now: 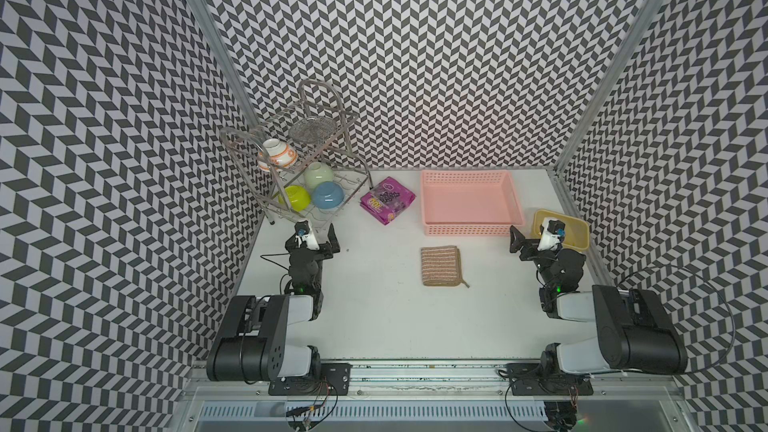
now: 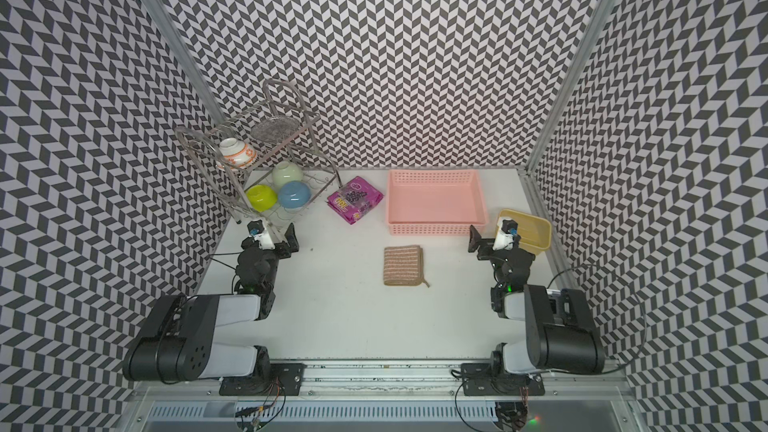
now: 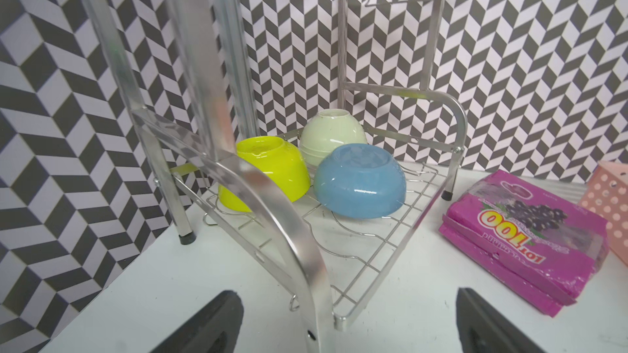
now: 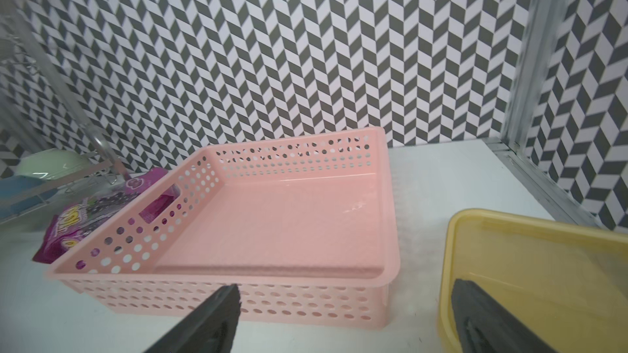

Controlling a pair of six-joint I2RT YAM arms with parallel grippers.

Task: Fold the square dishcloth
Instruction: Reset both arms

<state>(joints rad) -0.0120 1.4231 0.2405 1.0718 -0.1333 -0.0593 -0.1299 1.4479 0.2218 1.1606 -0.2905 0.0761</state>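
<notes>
Between left claw (image 1: pixel 316 234) and right claw (image 1: pixel 533 234), both spread apart, the square dishcloth (image 1: pixel 440 266) looks folded; keep clear of its layers.

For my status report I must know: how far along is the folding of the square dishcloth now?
Done, it seems: the square dishcloth lies on the table as a compact folded stack, layers showing along one edge, its loop sticking out at a corner. In hand: nothing; the left gripper and right gripper are both open, well apart from the cloth. Left: probably nothing, perhaps neatening the edges.
</notes>
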